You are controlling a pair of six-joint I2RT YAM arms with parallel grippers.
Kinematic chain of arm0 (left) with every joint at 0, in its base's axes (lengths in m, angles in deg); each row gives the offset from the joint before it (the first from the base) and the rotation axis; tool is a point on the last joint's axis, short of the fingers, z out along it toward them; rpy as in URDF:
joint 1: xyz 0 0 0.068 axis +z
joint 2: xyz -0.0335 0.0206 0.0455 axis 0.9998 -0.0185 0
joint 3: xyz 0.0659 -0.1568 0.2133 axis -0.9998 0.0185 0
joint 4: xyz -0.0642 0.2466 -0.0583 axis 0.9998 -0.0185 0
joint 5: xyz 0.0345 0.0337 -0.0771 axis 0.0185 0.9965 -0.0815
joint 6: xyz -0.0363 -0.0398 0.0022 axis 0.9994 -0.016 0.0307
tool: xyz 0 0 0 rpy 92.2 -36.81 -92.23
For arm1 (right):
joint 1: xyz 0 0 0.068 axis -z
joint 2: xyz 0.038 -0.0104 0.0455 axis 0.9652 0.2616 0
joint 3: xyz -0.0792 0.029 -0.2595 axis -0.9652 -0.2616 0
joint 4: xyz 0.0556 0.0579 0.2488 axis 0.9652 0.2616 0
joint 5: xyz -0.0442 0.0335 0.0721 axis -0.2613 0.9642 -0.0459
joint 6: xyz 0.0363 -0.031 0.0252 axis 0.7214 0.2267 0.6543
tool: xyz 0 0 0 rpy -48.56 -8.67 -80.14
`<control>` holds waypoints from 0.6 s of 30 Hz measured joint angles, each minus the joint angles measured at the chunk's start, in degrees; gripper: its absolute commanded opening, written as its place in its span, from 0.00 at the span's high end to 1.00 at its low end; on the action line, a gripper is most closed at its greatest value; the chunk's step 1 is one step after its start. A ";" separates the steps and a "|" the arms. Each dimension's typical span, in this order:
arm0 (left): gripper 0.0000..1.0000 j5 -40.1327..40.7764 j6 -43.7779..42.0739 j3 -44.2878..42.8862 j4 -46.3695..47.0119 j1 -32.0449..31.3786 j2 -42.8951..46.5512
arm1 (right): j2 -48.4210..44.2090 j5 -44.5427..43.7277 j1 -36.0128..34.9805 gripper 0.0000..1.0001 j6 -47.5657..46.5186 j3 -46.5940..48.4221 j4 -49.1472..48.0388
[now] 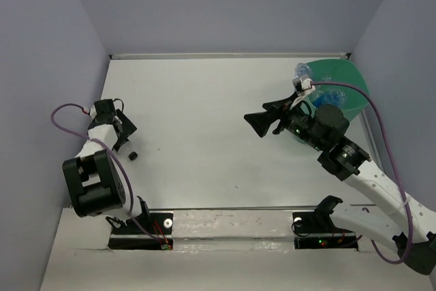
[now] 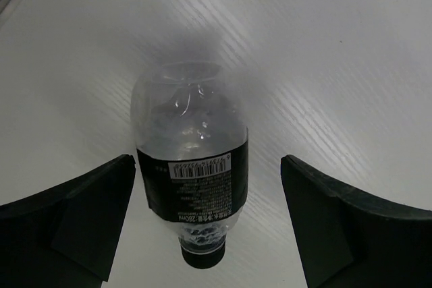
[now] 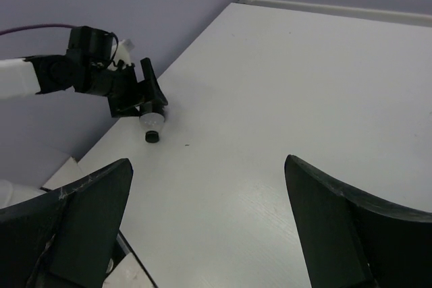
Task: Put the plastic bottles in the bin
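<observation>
A clear plastic bottle (image 2: pixel 192 160) with a black label and black cap lies on the white table, cap towards the camera. My left gripper (image 2: pixel 208 187) is open, its fingers on either side of the bottle and apart from it. In the top view the left gripper (image 1: pixel 122 135) is at the table's left edge, with only the bottle's cap end (image 1: pixel 133 156) showing. The teal bin (image 1: pixel 344 73) stands at the far right with blue-labelled bottles (image 1: pixel 332 95) in it. My right gripper (image 1: pixel 257 114) is open and empty, left of the bin above bare table. The right wrist view shows the far bottle (image 3: pixel 152 125).
Grey walls close the table (image 1: pixel 218 114) at the back and both sides. The right arm (image 1: pixel 354 161) crosses the near right part of the table. One more crumpled blue bottle (image 1: pixel 302 71) sits at the bin's left rim.
</observation>
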 measured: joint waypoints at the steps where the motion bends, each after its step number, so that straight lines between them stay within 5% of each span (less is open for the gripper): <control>1: 0.01 -0.50 0.15 -0.52 0.22 0.00 -1.77 | 0.00 0.42 -0.04 0.00 0.00 -0.09 -0.07; 3: 0.03 -1.03 0.50 -2.49 0.39 0.00 -6.10 | 0.04 1.25 -0.11 0.00 0.00 -0.42 -0.09; 10: 0.36 -4.22 0.68 -6.78 1.66 0.42 -14.56 | 0.11 1.64 -0.35 0.00 -0.20 -0.59 0.42; 18: 0.38 -11.54 -0.35 -5.92 4.59 -7.96 -2.78 | 4.02 0.70 -0.35 0.00 -0.09 -0.59 0.52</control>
